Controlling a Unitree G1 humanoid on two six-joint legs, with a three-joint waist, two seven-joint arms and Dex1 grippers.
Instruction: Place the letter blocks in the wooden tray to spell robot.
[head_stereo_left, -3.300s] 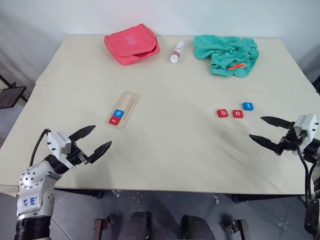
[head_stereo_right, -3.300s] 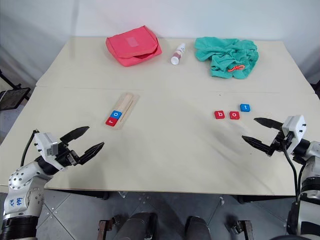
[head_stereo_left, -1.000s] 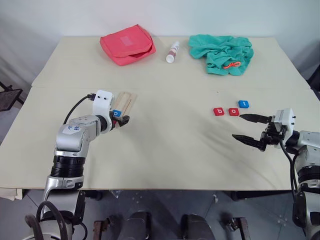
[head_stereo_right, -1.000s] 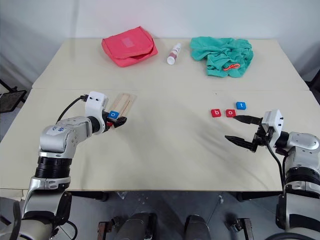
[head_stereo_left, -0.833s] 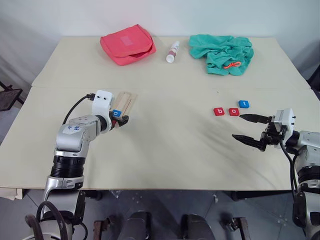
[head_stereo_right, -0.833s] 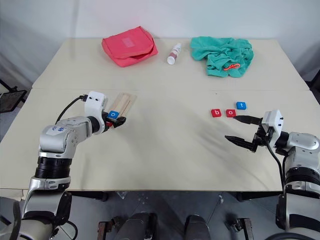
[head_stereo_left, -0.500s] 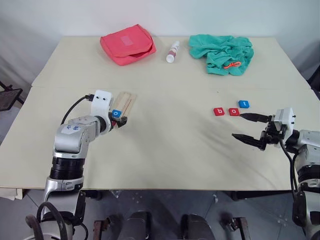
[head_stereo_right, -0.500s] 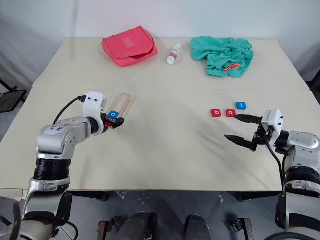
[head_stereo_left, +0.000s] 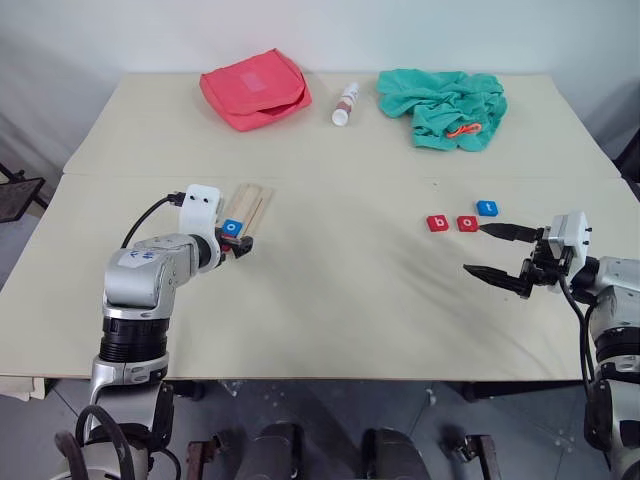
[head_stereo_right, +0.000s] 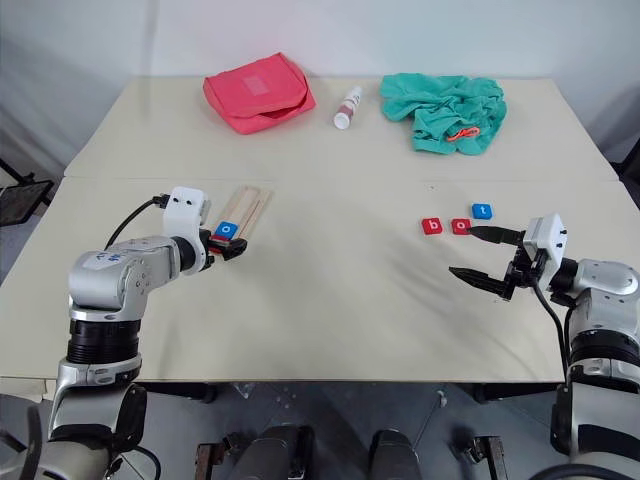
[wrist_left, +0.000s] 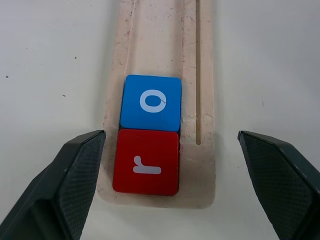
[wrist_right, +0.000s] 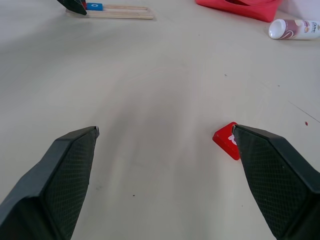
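Note:
The wooden tray (wrist_left: 160, 45) lies left of centre on the table. At its near end sit a red r block (wrist_left: 146, 161) and, just beyond it, a blue o block (wrist_left: 151, 102). My left gripper (head_stereo_left: 240, 243) is open, and its two fingers stand on either side of that end of the tray without holding anything. To the right, a red b block (head_stereo_left: 437, 223), a red o block (head_stereo_left: 467, 223) and a blue t block (head_stereo_left: 487, 208) lie loose on the table. My right gripper (head_stereo_left: 477, 249) is open and empty, just in front of them.
A pink pouch (head_stereo_left: 256, 88), a small white bottle (head_stereo_left: 347, 103) and a crumpled teal cloth (head_stereo_left: 442, 107) lie along the far side of the table. A seam runs across the tabletop behind the tray.
Since the earliest frames my left gripper has come from the table's front edge to the tray's near end, and the right gripper has drawn closer to the loose blocks. Only my left arm moved slightly in the last second.

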